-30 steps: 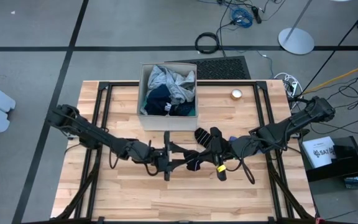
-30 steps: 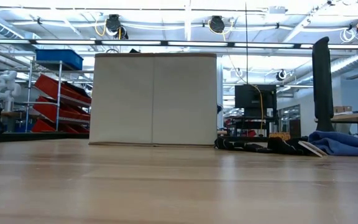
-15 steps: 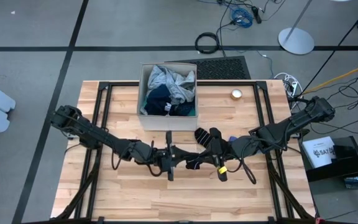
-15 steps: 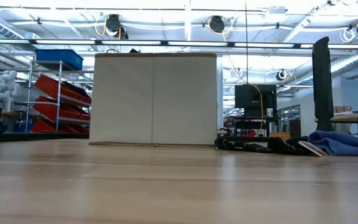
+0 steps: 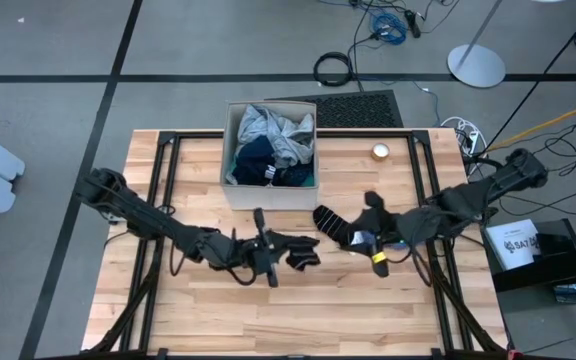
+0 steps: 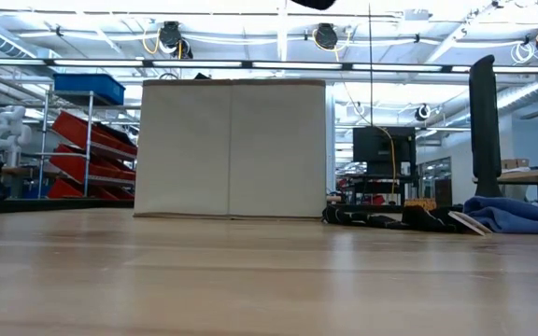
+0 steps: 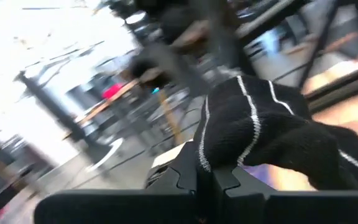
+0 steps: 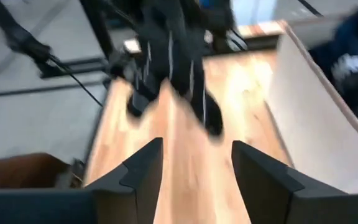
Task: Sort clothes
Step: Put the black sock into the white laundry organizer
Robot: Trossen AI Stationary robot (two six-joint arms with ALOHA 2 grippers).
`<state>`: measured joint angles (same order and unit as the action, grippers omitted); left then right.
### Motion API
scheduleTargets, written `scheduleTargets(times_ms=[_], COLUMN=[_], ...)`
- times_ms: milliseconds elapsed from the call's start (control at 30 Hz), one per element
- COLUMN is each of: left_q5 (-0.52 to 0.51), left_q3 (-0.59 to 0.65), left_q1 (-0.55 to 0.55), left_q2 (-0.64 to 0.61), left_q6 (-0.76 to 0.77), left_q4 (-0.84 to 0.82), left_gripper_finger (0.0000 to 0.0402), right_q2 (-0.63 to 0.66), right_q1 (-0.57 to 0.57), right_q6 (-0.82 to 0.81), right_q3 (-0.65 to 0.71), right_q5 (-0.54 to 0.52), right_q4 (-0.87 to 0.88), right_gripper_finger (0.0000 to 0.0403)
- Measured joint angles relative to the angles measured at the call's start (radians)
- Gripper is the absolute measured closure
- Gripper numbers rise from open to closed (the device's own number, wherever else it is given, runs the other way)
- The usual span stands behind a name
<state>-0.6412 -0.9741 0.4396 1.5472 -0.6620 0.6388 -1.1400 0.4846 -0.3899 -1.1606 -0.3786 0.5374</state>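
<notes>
Left gripper (image 5: 268,247): jaws pinching striped black sock (image 7: 272,137) by its edge.
Right gripper (image 8: 194,180): jaws spread, empty.
Handling: soft, light, droops; grip bunched fabric.

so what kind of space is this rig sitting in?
Looks like a robotics lab or workshop, not a home. Metal shelving with red and blue bins stands behind the table, cables trail over a taped concrete floor, and a small white robot arm sits on a far bench.
</notes>
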Motion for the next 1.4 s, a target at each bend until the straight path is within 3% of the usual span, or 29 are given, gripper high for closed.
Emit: scheduleTargets(times_ms=[133,233,333,433,533,633,867,1167,1400], left_q5=[-0.128,-0.136,-0.119,-0.054,0.074,0.173,0.392,0.494,0.539], left_q3=[0.000,-0.011,-0.066,-0.164,-0.269,-0.341,-0.363,-0.362,-0.362], left_q1=[-0.016,-0.055,-0.124,-0.229,-0.356,-0.476,-0.711,-0.923,-0.996], left_q2=[-0.067,-0.145,-0.218,-0.263,-0.272,-0.256,-0.218,-0.071,0.076], left_q6=[-0.025,-0.004,0.055,0.153,0.268,0.330,0.483,0.609,0.626], left_q4=[-0.039,-0.122,-0.289,-0.507,-0.694,-0.801,-0.826,-0.858,-0.809], left_gripper_finger=[0.0400,0.0400,0.0401,0.0401,0.0401,0.0401,0.0401,0.0401,0.0401], right_q2=[0.015,0.015,0.014,0.015,0.015,0.017,0.016,0.016,0.016], right_q1=[0.071,0.123,0.152,0.154,0.152,0.152,0.152,0.152,0.152], right_q6=[-0.084,-0.119,-0.117,-0.131,-0.129,-0.105,-0.096,-0.096,-0.094], right_q3=[0.001,0.027,0.065,0.067,0.067,0.067,0.067,0.067,0.067], right_q5=[-0.148,-0.236,-0.252,-0.248,-0.250,-0.250,-0.247,-0.245,-0.246], right_q4=[0.148,0.189,0.195,0.232,0.243,0.243,0.254,0.251,0.250], right_gripper_finger=[0.0225,0.0228,0.0229,0.0229,0.0229,0.0229,0.0229,0.0229,0.0229])
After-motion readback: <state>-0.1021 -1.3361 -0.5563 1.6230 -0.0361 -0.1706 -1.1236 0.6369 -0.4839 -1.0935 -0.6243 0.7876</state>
